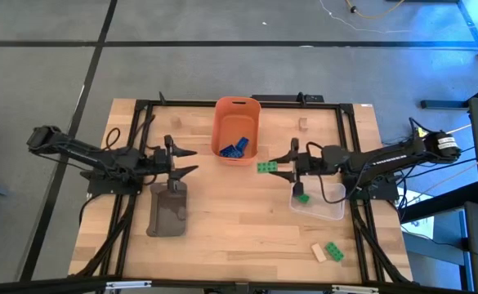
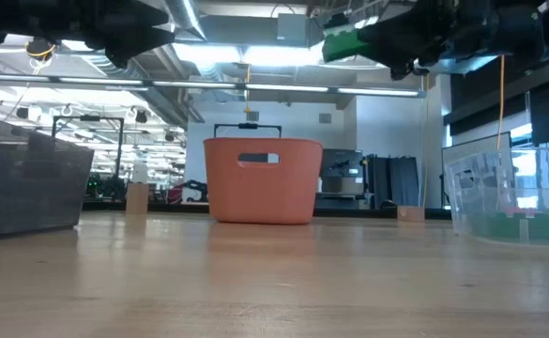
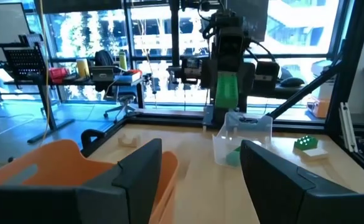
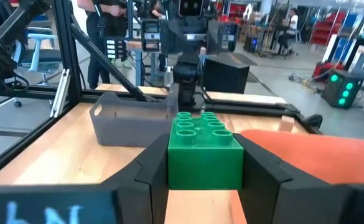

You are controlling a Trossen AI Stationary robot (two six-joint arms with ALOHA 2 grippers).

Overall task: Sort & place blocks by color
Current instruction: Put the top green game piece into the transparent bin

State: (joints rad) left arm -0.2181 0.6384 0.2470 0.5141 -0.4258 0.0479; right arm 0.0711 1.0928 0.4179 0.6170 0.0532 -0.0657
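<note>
My right gripper (image 1: 276, 167) is shut on a green block (image 4: 205, 149) and holds it high above the table, between the orange bin (image 1: 237, 129) and the clear bin (image 1: 319, 204). Blue blocks (image 1: 234, 148) lie in the orange bin. One green block (image 1: 303, 198) lies in the clear bin. A tan block (image 1: 319, 252) and a green block (image 1: 334, 251) rest on the table near its near edge. Another tan block (image 1: 303, 124) lies by the far edge. My left gripper (image 1: 183, 162) hangs open over the far end of the grey tray (image 1: 169, 209). My right gripper pinches the green block by its two opposite side walls (image 4: 177, 163) between its two fingers. The fingers (image 1: 286, 167) lie level and point toward the table's left, with the block at their free ends. The block is lifted clear, upright, studs (image 4: 197, 123) facing up.
A black frame (image 1: 140, 104) runs around the table's edges. A small tan piece (image 1: 167, 140) lies beyond the left gripper. Bare wood lies between the grey tray and the clear bin (image 1: 239, 220).
</note>
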